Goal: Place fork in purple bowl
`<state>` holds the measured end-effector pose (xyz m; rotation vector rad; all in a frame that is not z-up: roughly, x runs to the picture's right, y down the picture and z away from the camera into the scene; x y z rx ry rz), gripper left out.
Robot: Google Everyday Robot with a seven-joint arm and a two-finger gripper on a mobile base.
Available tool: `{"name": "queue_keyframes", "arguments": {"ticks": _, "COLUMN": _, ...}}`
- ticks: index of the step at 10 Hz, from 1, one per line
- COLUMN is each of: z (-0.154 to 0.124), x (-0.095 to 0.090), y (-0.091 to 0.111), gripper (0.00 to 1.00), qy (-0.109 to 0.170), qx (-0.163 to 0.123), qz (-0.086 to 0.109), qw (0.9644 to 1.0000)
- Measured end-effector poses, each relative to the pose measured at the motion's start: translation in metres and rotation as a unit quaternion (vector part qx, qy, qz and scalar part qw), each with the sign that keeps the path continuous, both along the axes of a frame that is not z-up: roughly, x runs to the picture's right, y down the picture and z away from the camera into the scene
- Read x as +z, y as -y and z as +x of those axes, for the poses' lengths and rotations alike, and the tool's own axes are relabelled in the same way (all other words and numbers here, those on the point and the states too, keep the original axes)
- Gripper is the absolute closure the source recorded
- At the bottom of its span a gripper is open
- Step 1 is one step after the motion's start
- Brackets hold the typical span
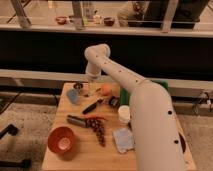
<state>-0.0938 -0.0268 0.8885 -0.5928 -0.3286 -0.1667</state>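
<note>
My gripper [90, 80] hangs over the far left part of the wooden table [80, 157], at the end of the white arm that reaches in from the lower right. It stands open and holds nothing. Just below it a small thin silvery piece, which I take for the fork [88, 93], lies on the table between a bluish object [74, 96] and an orange fruit [106, 90]. The purple bowl is hidden; only a dark curved edge [182, 143] shows past the arm at the table's right side.
An orange-red bowl [62, 140] sits front left. A black-handled utensil with a red tip [93, 106], a dark bunch [99, 131], a white cup [124, 114], a pale pouch [123, 139] and a small can [78, 86] crowd the middle. A railing runs behind.
</note>
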Motion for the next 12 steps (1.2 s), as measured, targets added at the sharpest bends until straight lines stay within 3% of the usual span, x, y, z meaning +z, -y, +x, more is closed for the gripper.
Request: {"name": "queue_keyframes", "arguments": {"ticks": 12, "z": 0.001, "x": 0.059, "y": -0.027, "gripper": 0.20, "qy": -0.006, "qx": 0.017, "qz": -0.035, "qw": 0.9992}}
